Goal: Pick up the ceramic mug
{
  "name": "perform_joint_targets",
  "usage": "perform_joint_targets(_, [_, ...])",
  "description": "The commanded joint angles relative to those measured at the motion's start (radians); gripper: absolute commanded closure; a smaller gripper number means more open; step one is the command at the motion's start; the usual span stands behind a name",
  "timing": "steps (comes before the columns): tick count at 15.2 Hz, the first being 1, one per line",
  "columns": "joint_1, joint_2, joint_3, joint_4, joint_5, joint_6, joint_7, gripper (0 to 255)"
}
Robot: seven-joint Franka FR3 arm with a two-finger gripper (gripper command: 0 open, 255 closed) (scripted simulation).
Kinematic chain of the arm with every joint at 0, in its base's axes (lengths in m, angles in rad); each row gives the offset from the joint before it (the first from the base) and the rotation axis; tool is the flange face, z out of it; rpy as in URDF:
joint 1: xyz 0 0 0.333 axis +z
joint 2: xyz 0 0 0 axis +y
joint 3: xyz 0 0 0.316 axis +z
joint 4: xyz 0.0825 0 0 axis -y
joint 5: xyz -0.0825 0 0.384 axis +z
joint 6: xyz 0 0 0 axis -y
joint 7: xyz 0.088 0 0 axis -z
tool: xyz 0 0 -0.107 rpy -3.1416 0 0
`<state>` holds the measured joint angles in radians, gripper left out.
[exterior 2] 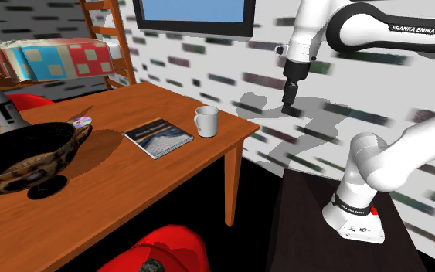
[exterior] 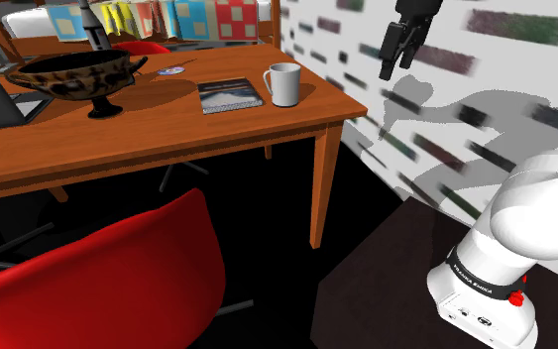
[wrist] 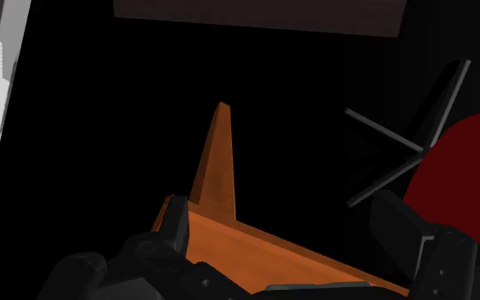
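The white mug point(exterior: 282, 84) stands upright near the corner of the wooden table point(exterior: 167, 139), handle toward the shoulder view's left. In the second exterior view the mug point(exterior 2: 206, 121) sits beside a book. My black gripper point(exterior: 395, 69) hangs open in the air past the table's corner, in front of the patterned wall, higher than the mug and well apart from it. From the other side, the gripper point(exterior 2: 288, 104) points down beyond the table's edge. In the wrist view the gripper point(wrist: 287, 230) holds nothing, and its fingers point(wrist: 176, 226) frame the table's corner and leg point(wrist: 216, 170).
A book point(exterior: 231, 94) lies just beside the mug. A dark footed bowl point(exterior: 78, 77) and a disc point(exterior 2: 82, 120) stand farther along the table. A red chair point(exterior: 108, 278) sits under the table's near side. The dark stand point(exterior: 405, 297) is at the lower right.
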<state>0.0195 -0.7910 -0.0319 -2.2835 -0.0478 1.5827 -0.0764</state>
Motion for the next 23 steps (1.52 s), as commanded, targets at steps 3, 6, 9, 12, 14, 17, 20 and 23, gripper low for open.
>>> perform_joint_targets(3, [0.004,0.083,-0.002,0.050,0.010,0.029,0.003,0])
perform_joint_targets(6, [0.010,0.207,-0.005,0.133,0.026,0.061,0.006,0])
perform_joint_targets(9, [0.016,0.331,-0.009,0.229,0.043,0.082,0.007,0])
perform_joint_targets(12, [0.021,0.455,-0.013,0.336,0.061,0.091,0.007,0])
perform_joint_targets(14, [0.023,0.539,-0.016,0.415,0.074,0.091,0.006,0])
perform_joint_targets(17, [0.026,0.666,-0.020,0.547,0.094,0.079,0.004,0])
perform_joint_targets(20, [0.026,0.799,-0.023,0.698,0.115,0.053,0.002,0])
perform_joint_targets(23, [0.024,0.906,-0.023,0.830,0.132,0.022,0.002,0])
